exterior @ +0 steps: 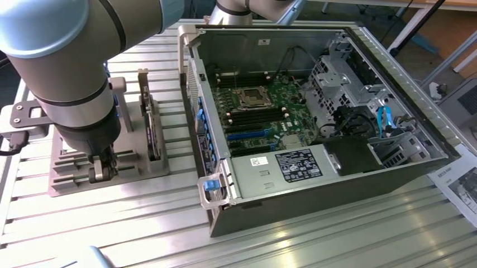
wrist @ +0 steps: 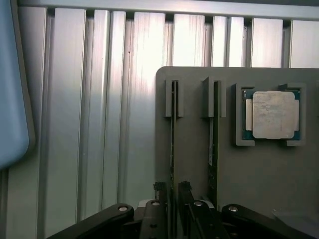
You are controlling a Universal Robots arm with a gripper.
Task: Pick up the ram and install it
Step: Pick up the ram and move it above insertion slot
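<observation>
Two rams stand on edge in slots of a grey holder [wrist: 194, 94]. My gripper [wrist: 172, 193] is down over the holder, open, with one dark finger [wrist: 159, 196] on each side of one ram [wrist: 173, 139]; a narrow gap shows on both sides of that stick. The other ram [wrist: 213, 142] stands one slot over, towards the square silver processor [wrist: 271, 115]. In the exterior view the gripper [exterior: 102, 170] hangs over the holder [exterior: 75, 187] at that view's left. The open computer case [exterior: 387, 167] lies to the right, with dark memory slots [exterior: 257, 115] on its motherboard.
A large dark expansion card [exterior: 152, 131] stands upright in the holder just beside the arm. The table [exterior: 149, 223] is ribbed aluminium. A pale blue panel [wrist: 12, 84] lies off the holder's near side. A printed sheet [exterior: 458, 187] lies by the case at the exterior view's right.
</observation>
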